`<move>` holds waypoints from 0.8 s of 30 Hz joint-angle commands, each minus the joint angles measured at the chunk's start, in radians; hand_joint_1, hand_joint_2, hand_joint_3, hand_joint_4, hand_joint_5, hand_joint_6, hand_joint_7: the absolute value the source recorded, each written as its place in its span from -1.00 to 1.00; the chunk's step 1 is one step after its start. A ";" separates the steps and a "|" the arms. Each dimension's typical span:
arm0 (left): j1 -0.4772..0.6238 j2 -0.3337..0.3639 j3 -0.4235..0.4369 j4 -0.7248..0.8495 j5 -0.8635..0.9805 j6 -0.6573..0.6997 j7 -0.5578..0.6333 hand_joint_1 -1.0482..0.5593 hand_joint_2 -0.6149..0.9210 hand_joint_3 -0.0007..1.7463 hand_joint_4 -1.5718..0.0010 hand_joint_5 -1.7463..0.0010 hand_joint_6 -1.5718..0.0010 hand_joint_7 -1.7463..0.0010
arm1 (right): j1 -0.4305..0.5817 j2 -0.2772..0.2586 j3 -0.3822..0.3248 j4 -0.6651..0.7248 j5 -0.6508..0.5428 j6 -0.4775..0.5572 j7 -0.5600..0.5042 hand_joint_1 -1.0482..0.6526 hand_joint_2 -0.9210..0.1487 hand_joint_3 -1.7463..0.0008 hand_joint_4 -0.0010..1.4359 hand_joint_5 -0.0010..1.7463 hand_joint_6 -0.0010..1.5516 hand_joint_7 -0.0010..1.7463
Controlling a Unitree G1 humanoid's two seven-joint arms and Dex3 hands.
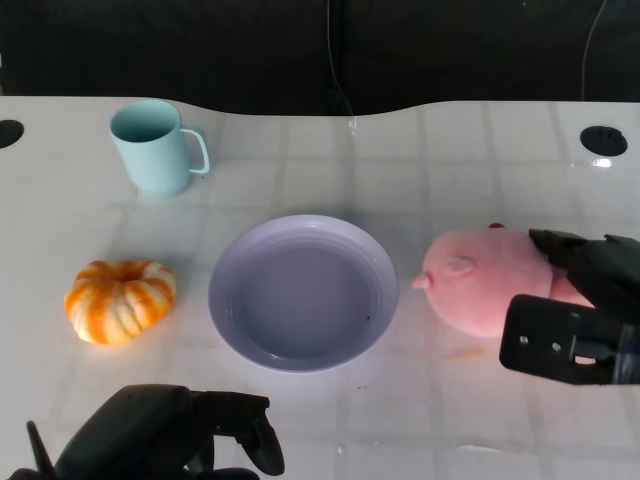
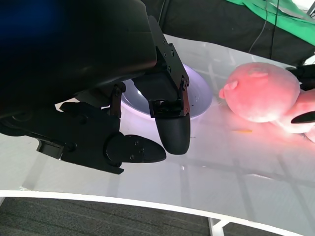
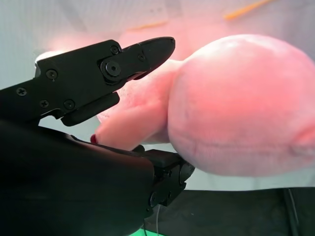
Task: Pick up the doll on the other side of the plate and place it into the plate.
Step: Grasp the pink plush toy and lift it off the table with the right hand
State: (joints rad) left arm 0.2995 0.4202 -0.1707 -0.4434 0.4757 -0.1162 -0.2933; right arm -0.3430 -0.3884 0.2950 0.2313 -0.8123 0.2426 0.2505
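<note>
Fingers (image 3: 138,54) of the right hand (image 1: 575,310) are spread around the body of the pink doll (image 1: 490,280), one above it and one below in the right wrist view. Whether they are pressing into the plush or only bracketing it, I cannot tell — the wrist picture shows them very close to the fabric but no clear squeeze. The doll lies on the white table (image 1: 420,160) just beside the plate (image 1: 225,300), on its right as the head view shows it, head and ear toward the rim and body toward the hand. It is not lifted.

My reading is that the grasping step is in hand: the hand is placed at the doll, and the closing and lifting are not yet done. The next move calls for the fingers to close firmly on the soft body, then a lift high enough to clear the plate's rim, a short carry sideways toward the middle of the plate, and a release there. Plush gives under pressure, so a shallow pinch might slip.

At the near edge of the table the left hand (image 1: 170,435) holds nothing, its fingers loosely curled and touching no object. An orange pumpkin (image 1: 120,298) sits on the plate's other side, and a light blue mug (image 1: 155,147) stands farther back — both apart from the plate.
</note>
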 commanded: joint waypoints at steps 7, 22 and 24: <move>0.007 0.010 0.004 -0.006 0.001 0.007 -0.007 -0.04 1.00 -0.63 0.16 -0.75 0.04 -0.12 | -0.131 -0.011 0.091 0.250 0.009 -0.059 -0.024 -0.42 -0.97 1.00 -0.08 -0.85 -0.29 -0.96; 0.008 0.013 0.002 -0.007 0.004 0.006 -0.006 -0.04 1.00 -0.62 0.17 -0.80 0.05 -0.16 | -0.330 0.042 0.236 0.716 -0.001 -0.323 -0.284 -0.09 -1.00 0.76 0.23 -0.11 0.55 -0.96; 0.008 0.014 0.003 -0.002 0.005 -0.003 -0.002 -0.04 1.00 -0.62 0.16 -0.79 0.05 -0.16 | -0.331 0.040 0.243 0.727 -0.005 -0.315 -0.331 -0.08 -1.00 0.75 0.14 0.04 0.55 -0.97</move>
State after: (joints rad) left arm 0.2996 0.4211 -0.1701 -0.4484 0.4747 -0.1137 -0.2934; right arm -0.7107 -0.3553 0.5161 0.9226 -0.7993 -0.0815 -0.0780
